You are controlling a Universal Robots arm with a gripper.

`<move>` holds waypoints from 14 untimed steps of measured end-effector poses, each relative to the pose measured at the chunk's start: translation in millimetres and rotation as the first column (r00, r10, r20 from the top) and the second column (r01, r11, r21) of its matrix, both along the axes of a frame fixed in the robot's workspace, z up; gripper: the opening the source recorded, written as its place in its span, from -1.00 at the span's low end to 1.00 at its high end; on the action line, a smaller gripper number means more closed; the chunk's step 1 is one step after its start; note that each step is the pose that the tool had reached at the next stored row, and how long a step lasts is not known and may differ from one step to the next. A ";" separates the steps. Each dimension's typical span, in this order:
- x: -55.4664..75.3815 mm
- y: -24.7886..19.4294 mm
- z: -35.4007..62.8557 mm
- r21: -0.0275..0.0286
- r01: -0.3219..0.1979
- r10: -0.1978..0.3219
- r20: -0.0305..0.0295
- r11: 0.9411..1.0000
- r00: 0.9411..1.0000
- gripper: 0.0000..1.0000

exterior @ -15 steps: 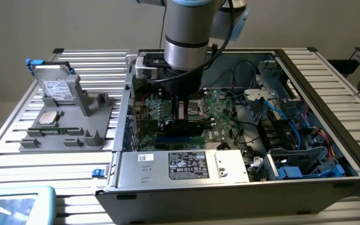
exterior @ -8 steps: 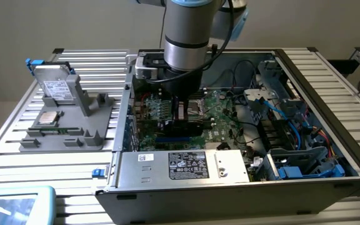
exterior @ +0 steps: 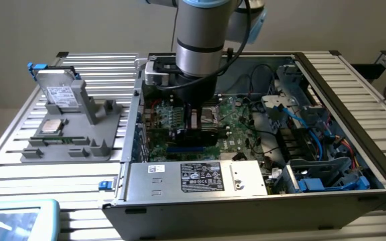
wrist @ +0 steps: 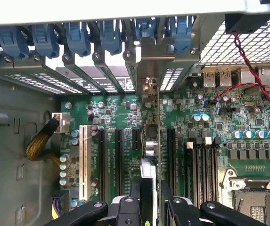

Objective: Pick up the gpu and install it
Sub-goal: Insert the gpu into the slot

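board (wrist: 120, 113): we see green
slot (wrist: 83, 160): white
gpu (wrist: 150, 141): black and green, as far as we can tell
gripper (wrist: 150, 194): black
clips (wrist: 78, 35): blue
wire (wrist: 248, 66): red and black, twisted
cable (wrist: 40, 143): yellow braid
table (exterior: 18, 165): silver, ribbed
tray (exterior: 45, 153): grey

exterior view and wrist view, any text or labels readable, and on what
None can be read.
black label on the silver box: print too small
white sticker beside it: too small
white label on the hard drive: blurred
motherboard printing, wrist view: too small
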State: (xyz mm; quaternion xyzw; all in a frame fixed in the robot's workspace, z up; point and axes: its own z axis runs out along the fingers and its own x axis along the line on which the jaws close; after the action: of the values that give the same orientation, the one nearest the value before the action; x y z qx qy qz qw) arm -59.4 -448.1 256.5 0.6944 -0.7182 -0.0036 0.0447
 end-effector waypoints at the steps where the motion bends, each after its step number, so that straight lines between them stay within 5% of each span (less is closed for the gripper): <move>1: -0.2 -0.4 0.0 0.004 0.000 0.000 0.000 1.000 1.000 -0.46; 4: -0.3 -1.8 0.0 0.009 0.000 0.000 0.000 1.000 1.000 -0.46; 14: -0.9 -3.6 0.0 0.011 0.000 0.000 0.000 1.000 1.000 -0.46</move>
State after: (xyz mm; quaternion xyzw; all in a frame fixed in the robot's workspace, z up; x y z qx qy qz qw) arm -60.3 -451.7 256.5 0.6947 -0.7181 -0.0077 0.0407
